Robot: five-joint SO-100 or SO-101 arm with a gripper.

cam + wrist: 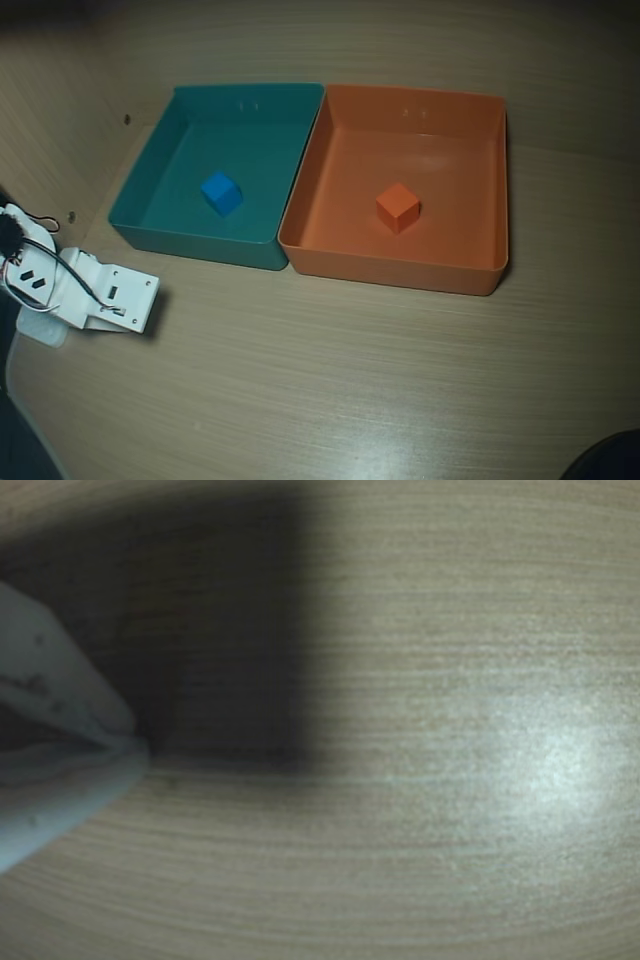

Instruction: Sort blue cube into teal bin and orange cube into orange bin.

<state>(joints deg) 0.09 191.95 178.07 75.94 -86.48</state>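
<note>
Though binned, cubes (221,192) far from hand (140,748)

Blue cube (221,192), teal bin (196,236)

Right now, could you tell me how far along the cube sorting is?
It looks finished. In the overhead view the blue cube sits inside the teal bin and the orange cube sits inside the orange bin. Nothing is in hand: the wrist view shows the gripper over bare table, apparently holding nothing. Nothing visible is left to sort; the arm is off to the left of the bins.
</note>
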